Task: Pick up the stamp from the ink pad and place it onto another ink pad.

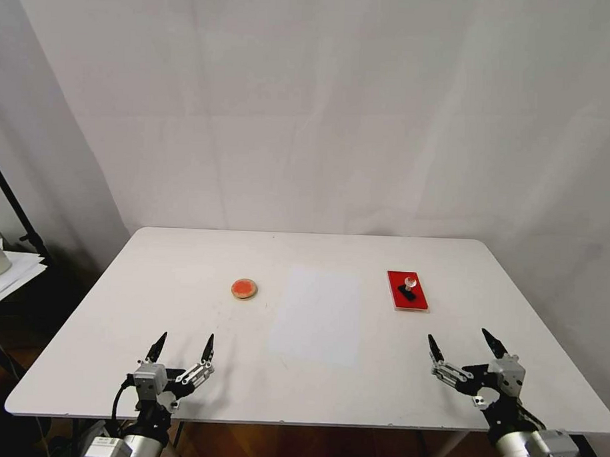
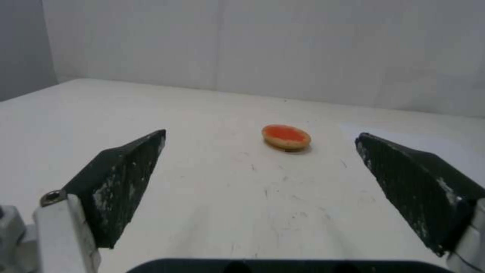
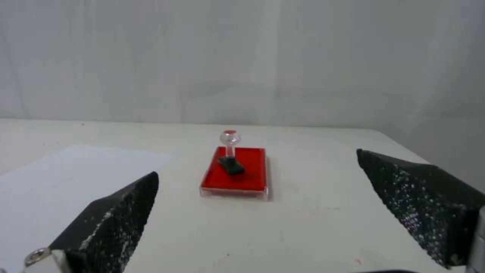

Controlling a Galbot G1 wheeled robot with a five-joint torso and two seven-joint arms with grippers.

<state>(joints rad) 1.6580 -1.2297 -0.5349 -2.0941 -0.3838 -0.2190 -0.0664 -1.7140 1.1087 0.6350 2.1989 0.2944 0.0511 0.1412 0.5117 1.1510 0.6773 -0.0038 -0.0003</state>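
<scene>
Table [image 1: 183, 264]: white, rounded corners, set against a white backdrop; fine dark scuffs on the surface before the left pincer.

Paper [image 1: 315, 315]: white sheet lying flat at mid-table, between the two pads, long axis running away from the robot.

Left pincer [image 1: 183, 349]: over the near left edge of the table, released, the two dark fingers spread wide with nothing between them. It points toward the disc, which lies well beyond the tips. A small label with print sits on the arm below it; the writing is too small to read.

Right pincer [image 1: 464, 345]: over the near right edge, likewise released, fingers spread wide and empty. It points toward the pad, which lies well beyond the tips.

Pad [image 1: 407, 290]: flat red rectangle with a thin clear edge, on the right half of the table, just right of the paper. Long axis runs away from the robot, turned slightly so the far end leans left. No writing visible.

Disc [image 1: 244, 288]: small round pad, orange-red face with tan rim, flat on the left half of the table, left of the paper and well apart from the red pad. No marking legible.

Stamp [image 1: 408, 287]: stands on the red pad, near its middle. Black rectangular base rests flat on the red surface, its long axis askew to the pad's. Clear stem rises upright to a rounded knob with a red tint at the top.
</scene>
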